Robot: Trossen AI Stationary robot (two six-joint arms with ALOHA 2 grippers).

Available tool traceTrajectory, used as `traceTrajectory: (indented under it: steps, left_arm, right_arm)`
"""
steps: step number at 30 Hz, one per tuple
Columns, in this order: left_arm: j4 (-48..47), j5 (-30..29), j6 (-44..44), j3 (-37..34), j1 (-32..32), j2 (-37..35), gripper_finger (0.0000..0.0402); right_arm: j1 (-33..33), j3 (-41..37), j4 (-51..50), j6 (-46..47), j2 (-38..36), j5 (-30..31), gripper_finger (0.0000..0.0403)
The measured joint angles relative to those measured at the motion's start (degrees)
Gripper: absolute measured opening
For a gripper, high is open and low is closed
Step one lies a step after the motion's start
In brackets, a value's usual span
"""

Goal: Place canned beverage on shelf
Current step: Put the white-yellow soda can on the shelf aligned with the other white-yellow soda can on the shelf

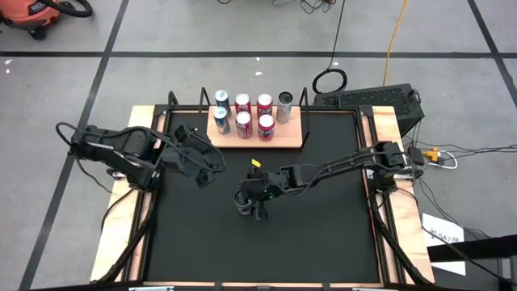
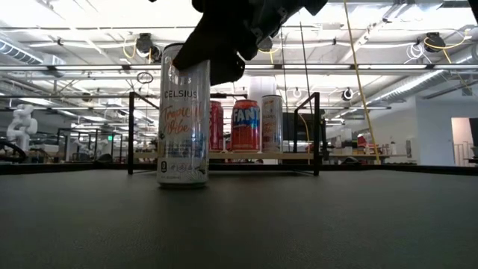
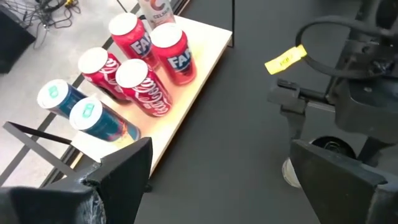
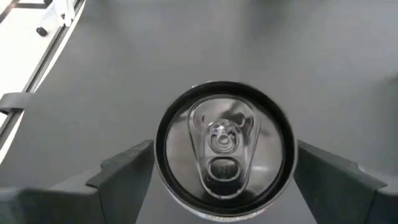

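A tall white Celsius can [image 2: 184,127] stands upright on its base on the black table, near the middle. My right gripper [image 1: 246,202] is over it, open. Its two fingers [image 4: 127,168] stand on either side of the can's top [image 4: 224,146], and I cannot see that they touch it. The shelf [image 1: 292,134], a light-wood board at the table's far edge, carries several cans [image 1: 254,115] standing upright: red, blue and one silver. My left gripper [image 3: 224,186] hangs open above the table, near the shelf's left end, with nothing between its fingers.
Thin black rods [image 2: 317,133] rise at the shelf's corners. A yellow tag [image 1: 255,163] hangs on the right arm. The table has raised wooden edges [image 1: 121,226]. A black device [image 1: 380,101] sits beyond the far right corner. Bare black tabletop lies toward the near edge.
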Motion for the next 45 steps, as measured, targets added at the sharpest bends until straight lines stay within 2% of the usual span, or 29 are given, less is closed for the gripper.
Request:
traceTrajectory:
  steps: [3, 10, 11, 17, 23, 30, 34, 38, 45]
  left_arm:
    - [0.0, -0.2, 0.0, 0.0, 0.8, -0.1, 0.0372]
    - [0.0, -0.2, 0.8, 0.0, 3.0, -0.1, 0.0372]
    - [0.0, -0.2, 1.6, 0.0, 3.4, -0.1, 0.0372]
    - [0.0, -0.2, 4.4, 0.0, 5.8, -0.1, 0.0372]
    - [0.2, -0.1, 9.4, 0.0, 9.7, -0.1, 0.0372]
    - [4.8, 2.5, 17.8, 0.0, 16.6, -0.1, 0.0372]
    - [9.2, 5.4, 23.2, 0.0, 20.6, -0.1, 0.0372]
    - [12.6, 9.1, 27.0, 0.0, 25.0, -0.1, 0.0372]
    - [14.2, 14.3, 30.5, 0.0, 30.4, -0.1, 0.0372]
  right_arm:
    - [0.0, 0.0, 0.0, 1.7, 0.5, 0.0, 0.0328]
    - [-0.2, 0.0, 0.0, 3.2, 0.3, 0.0, 0.0235]
    - [-0.3, 0.0, 0.0, 3.6, 0.3, 0.0, 0.0232]
    - [-1.4, -0.2, -3.6, 4.1, -2.3, 0.0, 0.0232]
    - [-5.8, -0.1, -12.6, 2.3, -11.8, 0.2, 0.0232]
    - [-15.8, -0.1, -23.4, -1.3, -22.0, 1.5, 0.0232]
    - [-22.3, -0.1, -28.5, -3.7, -24.2, 3.6, 0.0232]
    - [-27.4, -0.5, -28.2, -4.4, -24.2, 3.3, 0.0232]
    - [-34.3, -7.0, -20.0, -4.6, -24.1, 0.1, 0.0232]
